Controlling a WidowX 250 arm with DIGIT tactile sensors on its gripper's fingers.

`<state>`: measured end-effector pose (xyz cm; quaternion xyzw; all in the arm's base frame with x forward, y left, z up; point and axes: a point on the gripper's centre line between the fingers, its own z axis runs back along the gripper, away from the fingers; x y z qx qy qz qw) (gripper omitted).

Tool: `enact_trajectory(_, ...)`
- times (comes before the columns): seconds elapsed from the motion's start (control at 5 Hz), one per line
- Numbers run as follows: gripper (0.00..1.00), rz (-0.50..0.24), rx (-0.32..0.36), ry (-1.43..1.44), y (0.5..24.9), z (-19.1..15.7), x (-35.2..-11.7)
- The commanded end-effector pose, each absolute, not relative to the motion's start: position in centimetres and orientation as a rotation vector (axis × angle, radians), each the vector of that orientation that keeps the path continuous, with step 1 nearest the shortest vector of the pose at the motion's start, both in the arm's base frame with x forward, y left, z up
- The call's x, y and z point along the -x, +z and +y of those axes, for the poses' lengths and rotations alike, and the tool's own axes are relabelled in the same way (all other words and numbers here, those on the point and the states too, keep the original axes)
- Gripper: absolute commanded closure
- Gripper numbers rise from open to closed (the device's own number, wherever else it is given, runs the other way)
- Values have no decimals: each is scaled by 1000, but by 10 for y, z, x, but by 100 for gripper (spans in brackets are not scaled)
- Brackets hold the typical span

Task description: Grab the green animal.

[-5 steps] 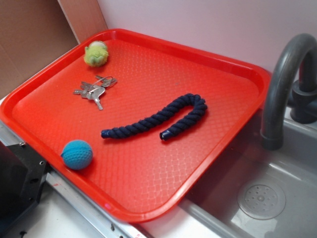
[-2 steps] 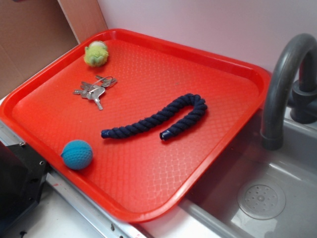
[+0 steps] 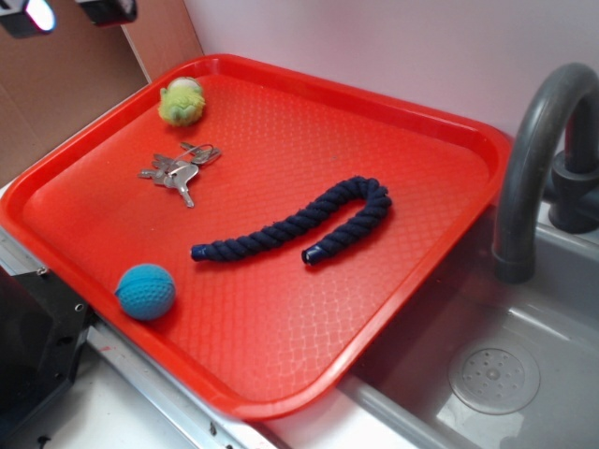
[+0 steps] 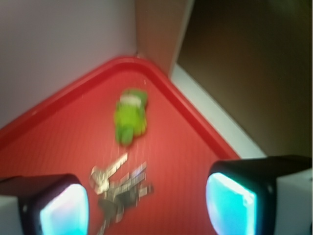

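Fingers (image 4: 146, 205) spread wide, holding nothing, hanging above the tray's far left corner. Green animal (image 3: 182, 101) sits on the red tray (image 3: 449, 159) near that far left corner, well apart from my pads (image 4: 230, 203). Keys (image 3: 178, 168) lie just nearer; navy rope (image 3: 299, 223) mid-tray, teal ball (image 3: 146, 291) near left edge.

Fuzzy plush green animal (image 3: 182, 101) on glossy (fine-textured) plastic tray (image 3: 440, 131).
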<state>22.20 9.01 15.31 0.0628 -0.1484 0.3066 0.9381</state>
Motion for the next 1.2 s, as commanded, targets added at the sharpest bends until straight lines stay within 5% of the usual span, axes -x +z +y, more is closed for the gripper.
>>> enact_trajectory(0.0, 0, -352, -147, 630, 125, 111, -253)
enact_trajectory(0.4, 0, -327, -196, 665, 82, 132, -284)
enact_trajectory(0.8, 0, -235, -82, 619, 34, 146, -315)
enact_trajectory(1.0, 0, -174, -29, 595, 21, 141, -311)
